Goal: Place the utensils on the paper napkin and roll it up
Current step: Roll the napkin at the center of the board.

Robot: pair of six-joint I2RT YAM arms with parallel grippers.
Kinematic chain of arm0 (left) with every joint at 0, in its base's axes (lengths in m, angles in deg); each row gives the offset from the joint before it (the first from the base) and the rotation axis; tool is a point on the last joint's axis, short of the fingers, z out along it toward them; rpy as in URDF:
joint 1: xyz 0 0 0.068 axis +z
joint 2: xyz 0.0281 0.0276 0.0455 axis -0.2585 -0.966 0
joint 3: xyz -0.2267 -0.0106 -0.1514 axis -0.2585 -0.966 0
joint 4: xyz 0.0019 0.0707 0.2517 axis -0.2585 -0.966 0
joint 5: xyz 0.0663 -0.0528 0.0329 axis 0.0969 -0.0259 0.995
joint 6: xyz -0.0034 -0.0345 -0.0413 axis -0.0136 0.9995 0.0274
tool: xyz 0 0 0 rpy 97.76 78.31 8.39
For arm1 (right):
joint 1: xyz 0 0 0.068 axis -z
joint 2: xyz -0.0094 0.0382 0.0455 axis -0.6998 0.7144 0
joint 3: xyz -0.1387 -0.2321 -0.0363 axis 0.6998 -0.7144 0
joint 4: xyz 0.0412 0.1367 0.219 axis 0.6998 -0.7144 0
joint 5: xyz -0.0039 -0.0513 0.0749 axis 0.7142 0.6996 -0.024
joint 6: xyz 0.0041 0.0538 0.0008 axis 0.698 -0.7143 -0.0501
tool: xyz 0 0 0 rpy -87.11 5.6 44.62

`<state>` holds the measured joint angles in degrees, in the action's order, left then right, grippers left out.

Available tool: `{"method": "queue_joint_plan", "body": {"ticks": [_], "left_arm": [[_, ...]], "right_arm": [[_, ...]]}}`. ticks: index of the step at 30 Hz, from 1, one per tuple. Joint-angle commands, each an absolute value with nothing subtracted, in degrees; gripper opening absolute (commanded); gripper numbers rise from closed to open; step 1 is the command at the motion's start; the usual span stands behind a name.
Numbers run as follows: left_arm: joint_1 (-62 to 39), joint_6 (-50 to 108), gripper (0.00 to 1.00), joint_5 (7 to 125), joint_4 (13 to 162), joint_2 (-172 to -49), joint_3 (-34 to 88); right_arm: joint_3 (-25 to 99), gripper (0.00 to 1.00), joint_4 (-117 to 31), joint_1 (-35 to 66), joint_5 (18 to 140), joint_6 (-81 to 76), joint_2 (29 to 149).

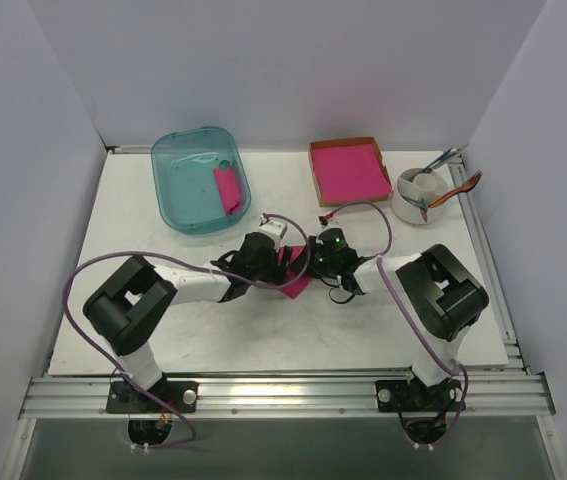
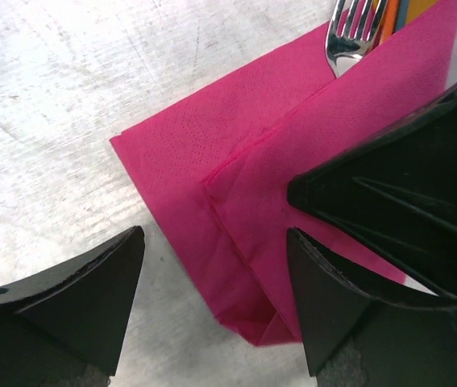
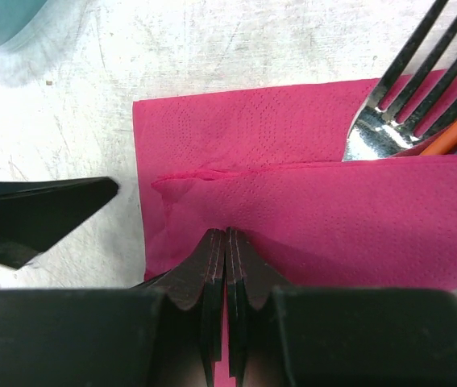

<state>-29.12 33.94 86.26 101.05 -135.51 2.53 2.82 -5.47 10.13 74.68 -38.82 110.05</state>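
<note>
The paper napkin (image 2: 212, 137) lies mid-table, with one flap folded over the utensils; a corner of it shows in the top view (image 1: 298, 285). The fork's (image 3: 393, 101) tines stick out from under the flap, and so does the spoon's orange handle (image 3: 454, 129); its bowl is hidden. The fork also shows in the left wrist view (image 2: 355, 32). My right gripper (image 3: 226, 234) is shut on the folded flap's near edge, with pink paper between its jaws. My left gripper (image 2: 214, 234) is open, straddling the napkin's folded corner just above the table. Both grippers meet over the napkin in the top view: the left gripper (image 1: 279, 262), the right gripper (image 1: 310, 264).
A teal bin (image 1: 175, 190) at the back left holds a rolled pink napkin (image 1: 228, 188). A cardboard tray with a stack of pink sheets (image 1: 348, 170) stands at the back. A white cup with cutlery (image 1: 421, 195) is at the back right.
</note>
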Motion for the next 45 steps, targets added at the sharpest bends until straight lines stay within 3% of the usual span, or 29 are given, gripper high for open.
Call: {"method": "queue_joint_plan", "body": {"ticks": [1,7,11,20,21,28,45], "left_arm": [[-28.7,34.9,0.81,85.8,97.7,-127.9,3.8],[-28.6,34.6,0.86,88.4,89.8,-114.8,3.3],[-28.1,35.4,0.94,89.1,87.9,-106.7,0.6],[-20.5,44.9,0.94,87.3,89.2,-87.6,-12.1],[-19.5,51.4,0.94,87.9,88.0,-85.9,-12.5],[-16.1,50.5,0.94,78.7,86.7,-87.2,-11.8],[-17.8,54.7,0.98,77.3,90.2,-106.6,-8.7]], "right_arm": [[1.6,0.00,-5.7,9.3,75.8,-38.3,111.1],[0.2,0.00,-6.0,9.2,75.9,-37.7,111.0],[0.4,0.00,-6.8,9.0,75.8,-37.1,111.4],[2.3,0.00,-8.4,8.7,75.2,-35.7,112.5],[2.5,0.00,-8.8,8.7,75.2,-35.5,112.6],[5.2,0.00,-14.2,7.0,76.3,-34.0,114.5],[-0.5,0.00,-14.2,1.3,76.7,-34.5,109.9]]}}
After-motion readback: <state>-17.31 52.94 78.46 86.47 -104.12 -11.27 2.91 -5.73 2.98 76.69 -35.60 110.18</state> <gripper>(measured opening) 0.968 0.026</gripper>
